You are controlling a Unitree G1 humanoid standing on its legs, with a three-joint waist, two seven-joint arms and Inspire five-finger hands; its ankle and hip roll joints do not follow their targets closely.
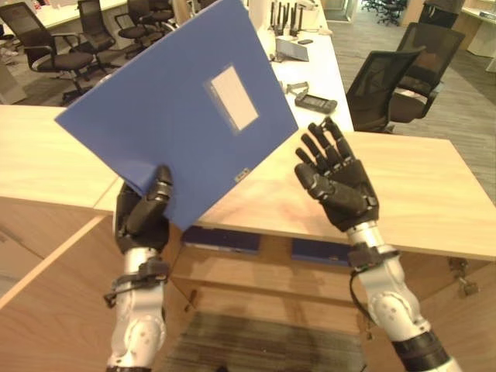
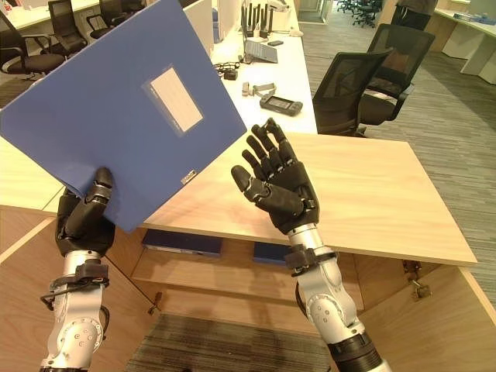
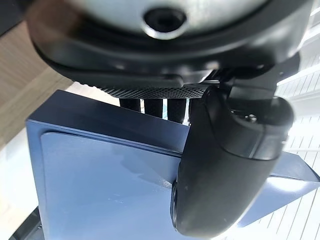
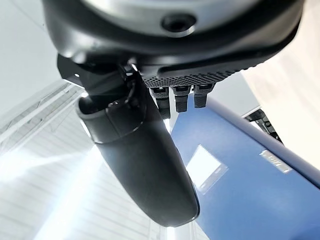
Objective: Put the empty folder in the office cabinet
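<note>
A blue folder [image 1: 182, 108] with a pale label is held up in the air, tilted, above a wooden cabinet top [image 1: 418, 194]. My left hand [image 1: 143, 213] is shut on the folder's lower corner, thumb on the front face; the left wrist view shows the thumb [image 3: 225, 165] pressed onto the folder [image 3: 100, 185]. To the right of the folder my right hand [image 1: 337, 182] is raised with palm up and fingers spread, holding nothing and not touching it. The folder [image 4: 240, 170] also shows past the right thumb [image 4: 145, 165] in the right wrist view.
Under the cabinet top an open shelf [image 1: 256, 267] holds two blue folders [image 1: 221, 239] lying flat. Cabinet doors stand open at left [image 1: 46, 294] and right [image 2: 434, 318]. Behind are a white desk [image 1: 314, 74] with devices and black office chairs [image 1: 387, 85].
</note>
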